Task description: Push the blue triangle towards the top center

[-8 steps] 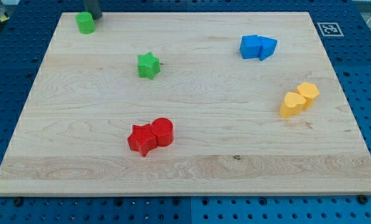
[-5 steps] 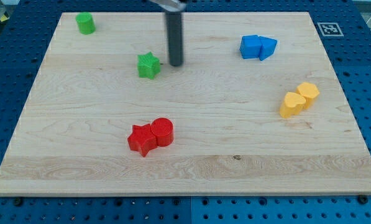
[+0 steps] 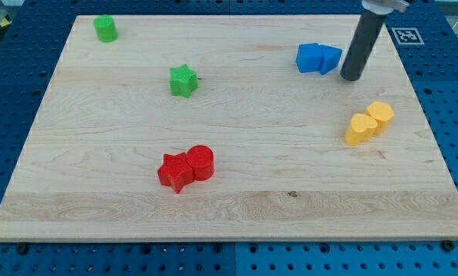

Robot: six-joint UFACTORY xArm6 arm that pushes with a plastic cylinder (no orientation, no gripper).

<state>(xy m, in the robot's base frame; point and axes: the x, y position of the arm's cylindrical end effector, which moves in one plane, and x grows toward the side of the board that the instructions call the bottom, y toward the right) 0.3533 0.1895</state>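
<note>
Your tip [image 3: 350, 77] has crossed the board in a few seconds, from the green cylinder [image 3: 104, 28] at the view's top left, past the green star [image 3: 182, 80], to a spot just beside the blue pair at the view's upper right. No block appears to have shifted during the sweep.

The rod ends in a plain tip with no jaws, so there is nothing to open or close and nothing is held. The tip stands on the wooden board [image 3: 229, 207] just to the view's right of the blue triangle [image 3: 330, 59] and slightly below it; whether it touches the block yet cannot be told.

The blue triangle sits near the view's top right, pressed against a blue cube [image 3: 309, 57] on its left. The two yellow blocks [image 3: 369, 123] lie below the tip, well clear of it, and the red star [image 3: 173, 171] and red cylinder [image 3: 200, 162] sit together low on the board.

The crossing looks like the approach, now finished, with the push itself not yet begun. From this side a move toward the view's left would carry the triangle toward the top centre, but the cube stands directly in its path and would likely travel along with it.
</note>
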